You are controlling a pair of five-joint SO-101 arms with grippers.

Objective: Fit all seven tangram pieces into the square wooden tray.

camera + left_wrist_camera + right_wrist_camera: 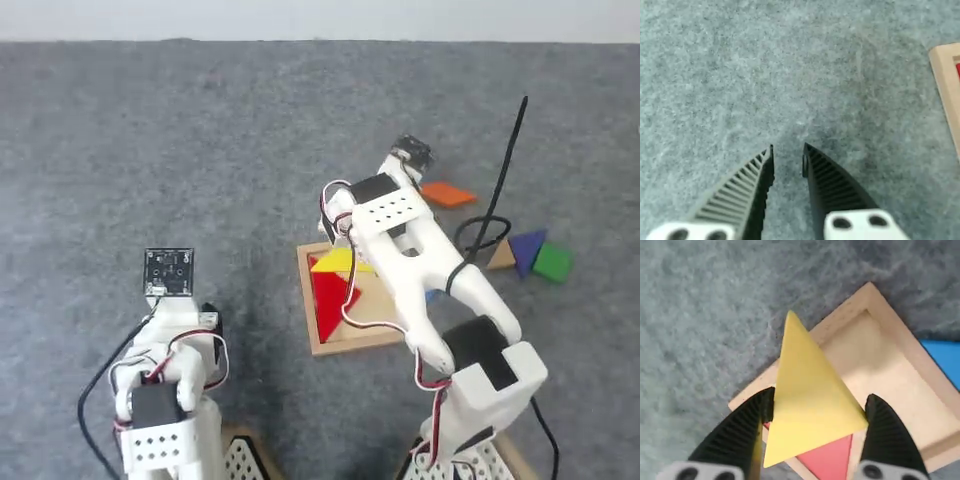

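Observation:
The square wooden tray (308,300) lies mid-table with a red triangle (330,300) inside it. My right gripper (820,396) is shut on a yellow triangle (805,370), held over the tray's corner (867,295) with its tip past the rim; the high view shows the yellow triangle (335,262) at the tray's far left. A blue piece (942,360) lies just outside the tray wall. My left gripper (788,149) hovers over bare carpet, its fingers a narrow gap apart with nothing between them. The tray's edge (945,85) shows off to its side.
On the carpet to the right of the tray lie an orange piece (447,194), a tan triangle (502,255), a purple triangle (527,248) and a green square (552,262). A black cable (505,170) runs past them. Grey carpet spreads out to the left.

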